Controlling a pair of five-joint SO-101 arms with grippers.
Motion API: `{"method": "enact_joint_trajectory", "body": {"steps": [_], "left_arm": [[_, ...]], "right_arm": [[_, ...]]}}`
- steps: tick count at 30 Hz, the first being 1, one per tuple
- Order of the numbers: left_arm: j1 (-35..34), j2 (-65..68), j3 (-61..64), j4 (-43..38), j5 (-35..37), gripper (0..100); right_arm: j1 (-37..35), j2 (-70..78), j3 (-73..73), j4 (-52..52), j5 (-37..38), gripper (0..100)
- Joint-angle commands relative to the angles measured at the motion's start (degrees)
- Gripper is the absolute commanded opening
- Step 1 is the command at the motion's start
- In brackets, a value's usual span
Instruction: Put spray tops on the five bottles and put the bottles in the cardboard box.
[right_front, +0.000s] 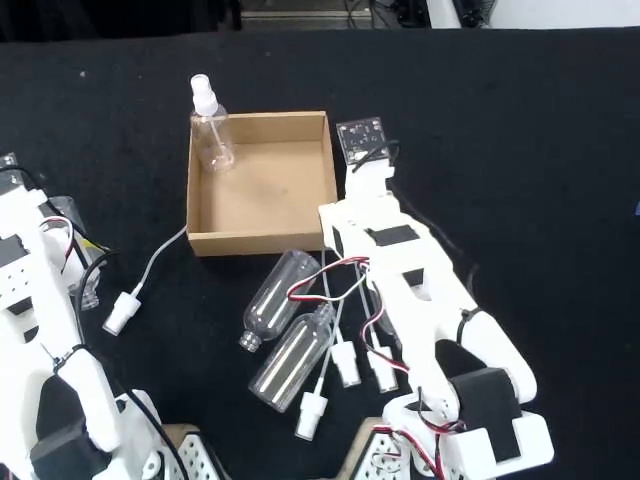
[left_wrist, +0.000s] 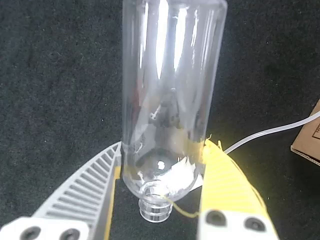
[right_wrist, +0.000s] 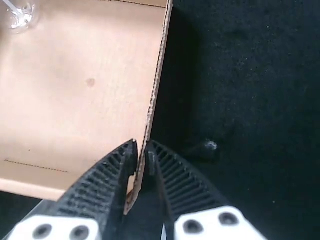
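The cardboard box (right_front: 260, 238) sits mid-table. One clear bottle (right_front: 212, 135) with a white spray top stands in its far left corner. My right gripper (right_wrist: 142, 150) is shut on the box's right wall (right_wrist: 159, 75), one black finger on each side. At the table's left my left gripper (left_wrist: 162, 145) is shut on a capless clear bottle (left_wrist: 170, 90), whose open neck points back at the wrist. Two more capless bottles (right_front: 280, 290) (right_front: 292, 350) lie in front of the box.
Several loose spray tops with tubes lie on the black cloth: one (right_front: 122, 310) left of the lying bottles, the others (right_front: 345, 362) (right_front: 383, 370) (right_front: 310, 415) under the right arm. Red and white cables hang over them.
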Motion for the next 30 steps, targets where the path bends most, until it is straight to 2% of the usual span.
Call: {"method": "enact_joint_trajectory", "body": {"steps": [1, 30], "left_arm": [[0.7, -1.1, -0.7, -0.4, 0.3, 14], [0.7, -1.1, -0.6, -0.4, 0.4, 14]], "right_arm": [[2.2, -5.3, -0.4, 1.1, 0.5, 1.0], [2.2, -7.6, 1.4, 4.8, 4.2, 1.0]]}}
